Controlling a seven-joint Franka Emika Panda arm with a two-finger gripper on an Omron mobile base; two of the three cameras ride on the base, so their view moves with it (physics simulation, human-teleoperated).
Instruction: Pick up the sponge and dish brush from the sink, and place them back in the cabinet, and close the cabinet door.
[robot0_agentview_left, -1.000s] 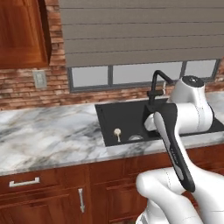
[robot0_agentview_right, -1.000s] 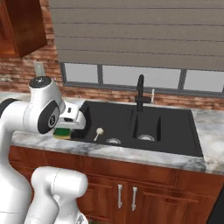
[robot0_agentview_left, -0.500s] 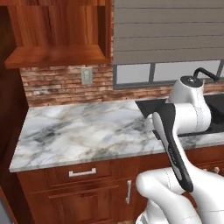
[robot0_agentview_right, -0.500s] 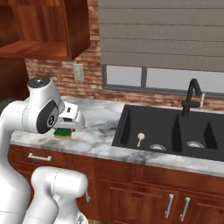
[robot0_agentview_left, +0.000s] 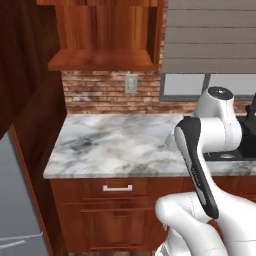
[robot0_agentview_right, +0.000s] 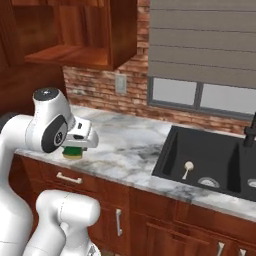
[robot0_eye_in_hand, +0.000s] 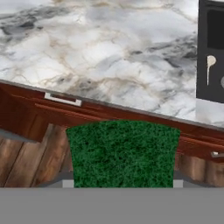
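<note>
Rolling left along the counter (robot0_agentview_right: 125, 150), my base has brought the open cabinet (robot0_agentview_right: 75, 55) overhead; my claw (robot0_agentview_right: 75, 150) stays clamped on the sponge (robot0_eye_in_hand: 122, 153), the dish brush (robot0_agentview_right: 187, 169) waiting in the sink (robot0_agentview_right: 172, 145). Lifted carelessly, the sponge could catch the shelf edge.

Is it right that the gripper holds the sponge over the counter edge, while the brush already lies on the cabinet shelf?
Not fully. The gripper does hold the sponge over the counter edge, but the brush lies in the sink, not on the cabinet shelf. The right base view shows it on the basin floor.
</note>
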